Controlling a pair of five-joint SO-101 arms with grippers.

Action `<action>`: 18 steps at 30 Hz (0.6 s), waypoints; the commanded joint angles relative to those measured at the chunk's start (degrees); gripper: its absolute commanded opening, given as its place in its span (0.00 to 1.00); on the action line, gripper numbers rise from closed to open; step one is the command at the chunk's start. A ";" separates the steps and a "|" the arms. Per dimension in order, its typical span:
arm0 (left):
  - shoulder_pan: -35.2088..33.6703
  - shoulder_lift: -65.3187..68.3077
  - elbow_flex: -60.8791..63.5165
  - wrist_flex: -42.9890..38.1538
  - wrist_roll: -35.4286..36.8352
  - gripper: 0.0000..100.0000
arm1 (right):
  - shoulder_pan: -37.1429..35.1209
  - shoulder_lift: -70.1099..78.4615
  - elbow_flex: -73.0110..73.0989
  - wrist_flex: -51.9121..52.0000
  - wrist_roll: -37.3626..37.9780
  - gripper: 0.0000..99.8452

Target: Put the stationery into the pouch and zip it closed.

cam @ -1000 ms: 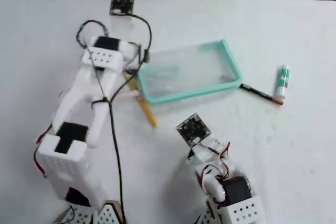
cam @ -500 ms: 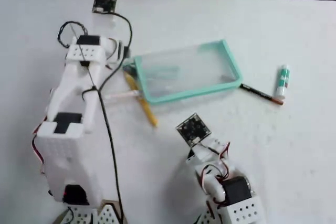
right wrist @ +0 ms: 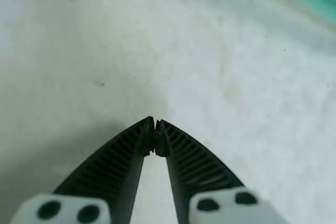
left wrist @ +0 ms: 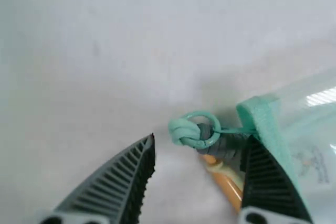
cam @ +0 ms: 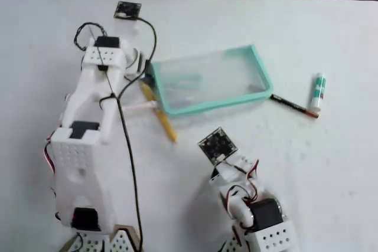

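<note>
room on the table [cam: 331, 175] is left at lower right. the pouch [cam: 210, 105] is laid at centre, its zip pull [left wrist: 193, 129] flanked by the left gripper [left wrist: 201, 138], fingers apart. the right gripper [right wrist: 155, 124] is pressed together, lower centre.

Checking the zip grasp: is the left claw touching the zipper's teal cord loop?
Apart. In the left wrist view the left claw is open; the teal cord loop lies between its fingers, clear of both.

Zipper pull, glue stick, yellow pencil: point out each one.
Zipper pull [left wrist: 184, 132]: left wrist view, on its knotted cord loop.
Glue stick [cam: 318, 91]: high view, middle of its body.
Yellow pencil [cam: 164, 122]: high view, on the exposed shaft.
</note>
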 commanded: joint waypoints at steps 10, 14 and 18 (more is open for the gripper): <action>1.71 1.10 -2.64 -1.49 6.51 0.27 | 0.40 -0.22 0.35 -0.04 -0.09 0.02; 3.74 1.98 -2.29 -3.43 6.51 0.24 | 0.40 -0.22 0.35 -0.04 -0.09 0.02; 4.88 5.49 -4.66 -5.71 6.33 0.14 | 0.40 -0.22 0.35 -0.04 -0.09 0.02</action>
